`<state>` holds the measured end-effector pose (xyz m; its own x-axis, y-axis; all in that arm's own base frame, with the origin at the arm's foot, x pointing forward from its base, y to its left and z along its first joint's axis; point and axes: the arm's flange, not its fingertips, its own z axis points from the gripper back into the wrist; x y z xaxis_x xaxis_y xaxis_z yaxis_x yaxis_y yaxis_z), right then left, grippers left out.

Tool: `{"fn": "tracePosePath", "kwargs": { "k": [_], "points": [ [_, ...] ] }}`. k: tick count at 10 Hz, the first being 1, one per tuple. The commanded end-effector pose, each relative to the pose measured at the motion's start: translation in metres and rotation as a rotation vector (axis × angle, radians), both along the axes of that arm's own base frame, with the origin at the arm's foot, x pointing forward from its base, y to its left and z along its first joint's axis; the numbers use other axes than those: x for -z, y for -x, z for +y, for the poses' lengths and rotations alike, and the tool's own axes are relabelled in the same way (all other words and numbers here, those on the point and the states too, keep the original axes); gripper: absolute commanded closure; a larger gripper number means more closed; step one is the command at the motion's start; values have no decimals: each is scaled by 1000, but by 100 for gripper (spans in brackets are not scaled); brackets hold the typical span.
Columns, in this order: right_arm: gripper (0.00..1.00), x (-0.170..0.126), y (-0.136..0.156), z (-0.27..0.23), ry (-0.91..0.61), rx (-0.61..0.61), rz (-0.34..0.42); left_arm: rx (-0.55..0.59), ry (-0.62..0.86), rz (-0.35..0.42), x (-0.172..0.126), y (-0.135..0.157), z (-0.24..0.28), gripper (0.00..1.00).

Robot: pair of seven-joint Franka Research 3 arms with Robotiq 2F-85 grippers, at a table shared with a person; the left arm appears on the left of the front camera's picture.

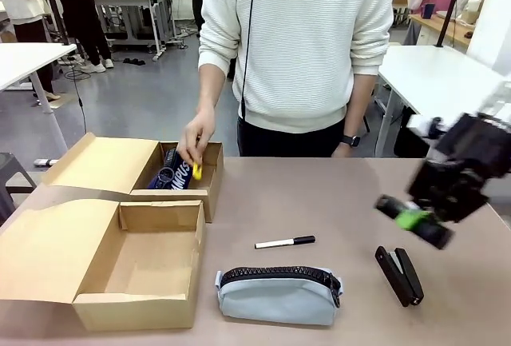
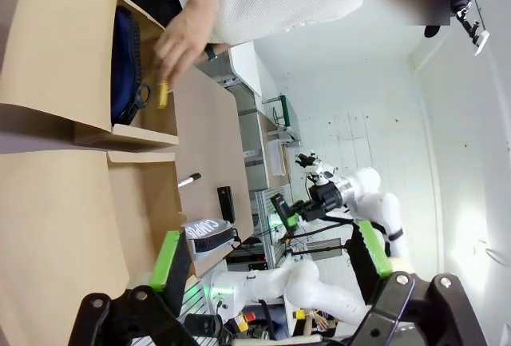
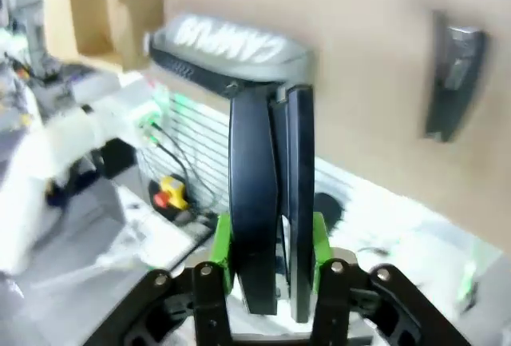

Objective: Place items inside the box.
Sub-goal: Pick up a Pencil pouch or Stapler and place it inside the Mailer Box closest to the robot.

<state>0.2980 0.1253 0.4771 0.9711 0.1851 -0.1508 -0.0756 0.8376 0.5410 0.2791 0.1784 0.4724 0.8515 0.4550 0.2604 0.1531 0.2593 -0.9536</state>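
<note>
Three loose things lay close together: the white marker [image 1: 285, 242] just behind the grey-blue zip pouch [image 1: 278, 294], and the black stapler [image 1: 399, 276] to the pouch's right. Up and right of the pouch, the right gripper [image 1: 411, 220] was clamped on a black slab-like object [image 3: 254, 186]. The left gripper [image 2: 267, 254] had its fingers apart. Left of the pouch sat the nearer box [image 1: 136, 314] and, behind it, the farther box [image 1: 209, 198]. In the farther one a person's hand [image 1: 196, 140] held the yellow utility knife [image 1: 197, 171] beside a dark blue white-lettered object [image 1: 172, 174].

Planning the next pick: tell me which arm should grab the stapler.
Right. The right gripper hangs near the stapler, though its jaws hold a black object; the left gripper is over the near box, far from it.
</note>
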Motion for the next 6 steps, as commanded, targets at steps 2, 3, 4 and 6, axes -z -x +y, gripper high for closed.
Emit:
{"fn": "tracePosePath", "kwargs": {
  "k": [2, 3, 4, 6],
  "points": [
    [58, -10, 34, 132, 8, 314, -12, 0, 8, -28, 0, 0, -2, 0],
    [58, -3, 47, 182, -1, 326, -106, 0, 8, -28, 0, 0, -2, 0],
    [58, 3, 49, 224, -6, 340, -186, 0, 8, -28, 0, 0, -2, 0],
    [58, 16, 43, 310, 43, 191, -273, 0, 8, -28, 0, 0, -2, 0]
  ]
}}
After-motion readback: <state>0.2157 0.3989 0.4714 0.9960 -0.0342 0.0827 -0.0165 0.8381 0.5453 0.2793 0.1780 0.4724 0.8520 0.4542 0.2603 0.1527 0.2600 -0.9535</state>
